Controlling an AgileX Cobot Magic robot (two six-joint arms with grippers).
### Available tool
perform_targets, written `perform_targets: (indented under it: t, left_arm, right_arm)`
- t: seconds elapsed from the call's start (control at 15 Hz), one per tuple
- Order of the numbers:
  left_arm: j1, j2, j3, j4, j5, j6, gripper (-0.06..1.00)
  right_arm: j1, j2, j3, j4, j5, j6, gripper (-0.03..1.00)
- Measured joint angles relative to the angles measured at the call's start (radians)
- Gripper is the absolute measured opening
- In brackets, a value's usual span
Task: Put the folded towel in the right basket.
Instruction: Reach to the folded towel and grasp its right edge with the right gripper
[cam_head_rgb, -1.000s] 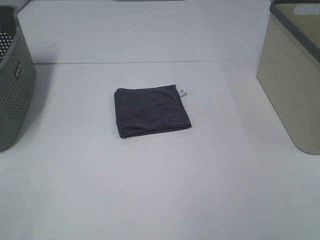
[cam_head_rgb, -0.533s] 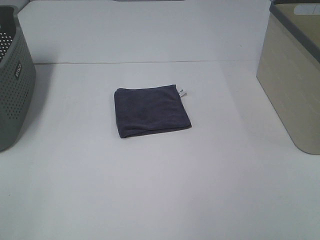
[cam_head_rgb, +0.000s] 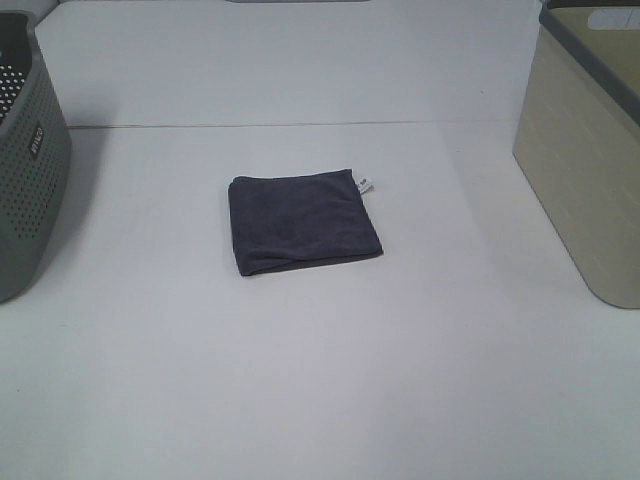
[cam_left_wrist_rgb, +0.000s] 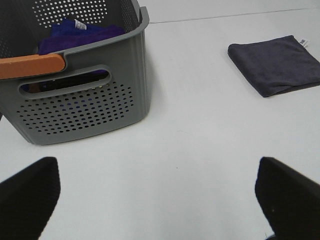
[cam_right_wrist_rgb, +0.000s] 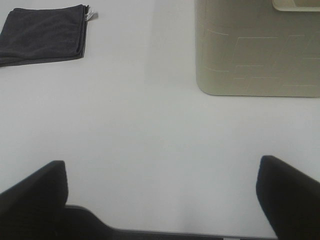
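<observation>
A dark grey folded towel (cam_head_rgb: 303, 221) with a small white tag lies flat in the middle of the white table. It also shows in the left wrist view (cam_left_wrist_rgb: 277, 63) and in the right wrist view (cam_right_wrist_rgb: 42, 33). The right basket (cam_head_rgb: 590, 140) is beige with a grey rim and stands at the table's right edge; it also shows in the right wrist view (cam_right_wrist_rgb: 257, 47). My left gripper (cam_left_wrist_rgb: 160, 195) is open and empty, far from the towel. My right gripper (cam_right_wrist_rgb: 162, 192) is open and empty, near the beige basket. Neither gripper shows in the high view.
A grey perforated basket (cam_head_rgb: 25, 165) stands at the left edge. In the left wrist view it (cam_left_wrist_rgb: 75, 95) has an orange handle and holds a purple cloth (cam_left_wrist_rgb: 77, 35). A seam (cam_head_rgb: 290, 125) crosses the table behind the towel.
</observation>
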Motion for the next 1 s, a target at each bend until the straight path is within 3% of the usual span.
perform_targets:
  t: [1.0]
  left_arm:
    - [0.0,0.0,0.0,0.0,0.0,0.0,0.99]
  right_arm:
    - [0.0,0.0,0.0,0.0,0.0,0.0,0.98]
